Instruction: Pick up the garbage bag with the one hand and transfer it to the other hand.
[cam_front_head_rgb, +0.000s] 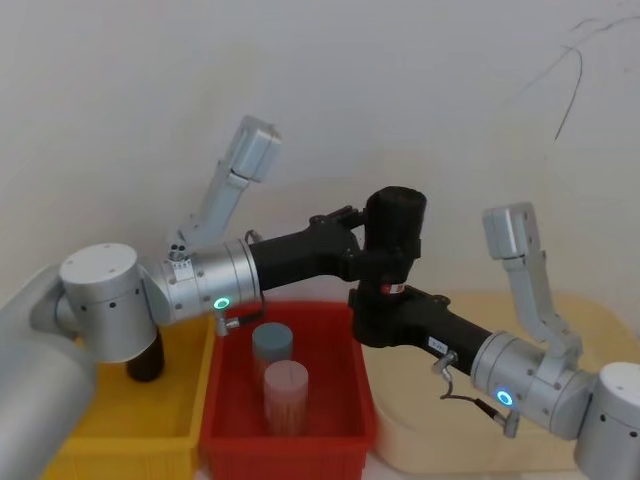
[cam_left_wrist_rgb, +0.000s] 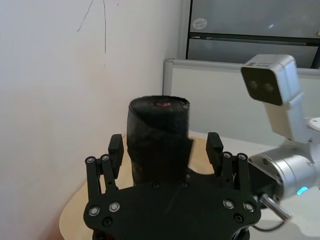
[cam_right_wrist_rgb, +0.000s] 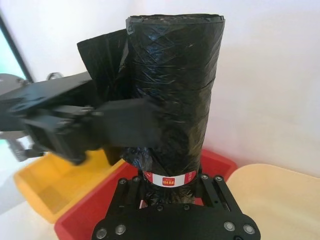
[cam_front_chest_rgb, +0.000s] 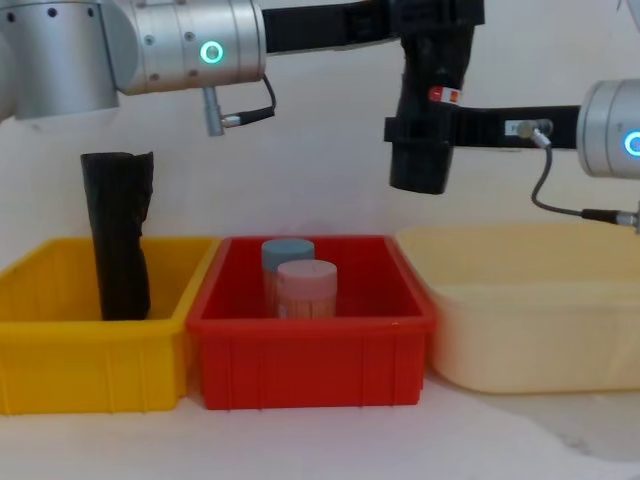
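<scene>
The bag (cam_front_head_rgb: 395, 225) is up in the air, upright, well clear of the bins. Chest view puts it above the line where the red bin (cam_front_chest_rgb: 300, 365) meets the cream tray (cam_front_chest_rgb: 520, 350). Crinkled end on top; red-and-white label (cam_right_wrist_rgb: 169, 179) near the lower end.

Two grippers at it, from opposite sides.

From the left, level: the left gripper (cam_front_head_rgb: 388, 252), on the arm with the green ring (cam_front_head_rgb: 221, 303), at the bag's upper half. Its wrist view shows the two fingers (cam_left_wrist_rgb: 116, 150) spread, one on either side of the bag. A strip of pale tray shows between one finger and the plastic. Reads as released, bracketing the bag rather than pinching it.

From the right, lower down: the right gripper (cam_front_head_rgb: 385, 300), on the arm with the blue ring (cam_front_head_rgb: 504, 398). It is clenched on the bag at the label band, fingers against the plastic on both sides. A short stub of bag hangs below its grip.

On the table: yellow bin (cam_front_chest_rgb: 90, 370) at left, with a second black roll (cam_front_chest_rgb: 118, 240) standing in it. Red bin in the middle holds two capped cylinders close together, a blue-grey one (cam_front_chest_rgb: 288, 250) behind and a pink one (cam_front_chest_rgb: 307, 285) in front. Cream tray at right, just beside the red bin.
</scene>
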